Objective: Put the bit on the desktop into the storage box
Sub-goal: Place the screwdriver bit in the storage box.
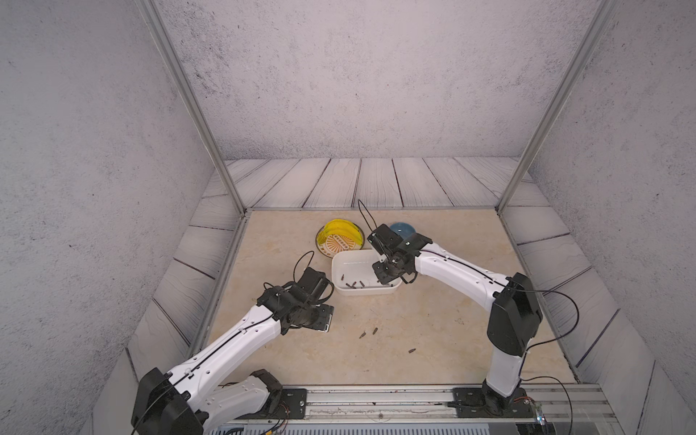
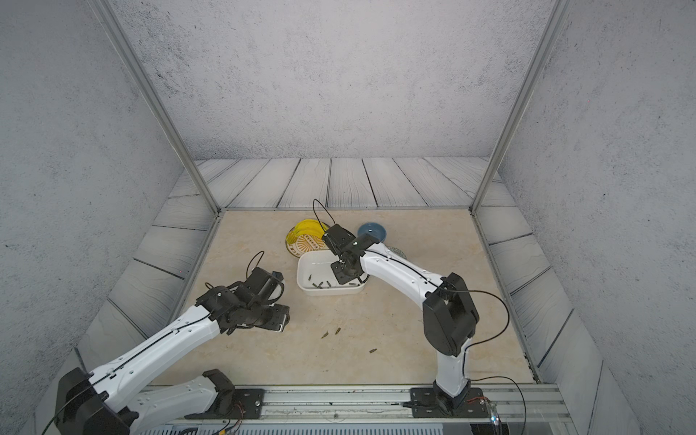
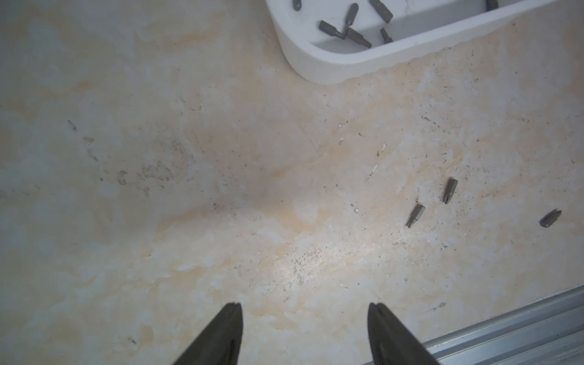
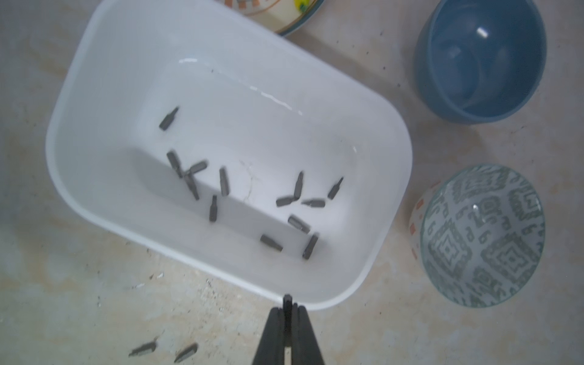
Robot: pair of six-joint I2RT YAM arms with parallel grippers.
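At the left we see the left end effector (image 3: 304, 306), two dark, matte, wedge-shaped fingers (image 3: 226, 335) spread wide with nothing between them, hanging over the counter (image 3: 189, 189), a flat beige marble-patterned slab with faint orange veining, scuffed and gritty. To its right three short grey metal screwdriver bits with hexagonal shanks lie on that counter. The first loose bit (image 1: 362, 334) and the second loose bit (image 1: 375, 331) lie near each other without touching, each long axis slanting from near-left to far-right with the narrowed tip at the near-left end. The third loose bit (image 1: 412, 350) lies well apart, further right and nearer the arms' bases, its axis almost crosswise. Beyond them stands the storage box (image 1: 354, 263), a plain, smooth, glossy white rectangular tub with rounded corners and low walls, with a round patterned dish (image 1: 339, 244) just beside its far-left corner. On the tub's floor the stored bits (image 4: 223, 181), about a dozen, lie flat and point every way, some touching. Over the box's right end we find the right end effector (image 4: 287, 307), its slim dark fingers closed on the held bit (image 4: 287, 298), whose long axis runs along the fingers, one end poking just past their tips. Further right stand a round, glossy blue bowl (image 4: 493, 63) and a round bowl with a grey geometric pattern (image 4: 458, 252).
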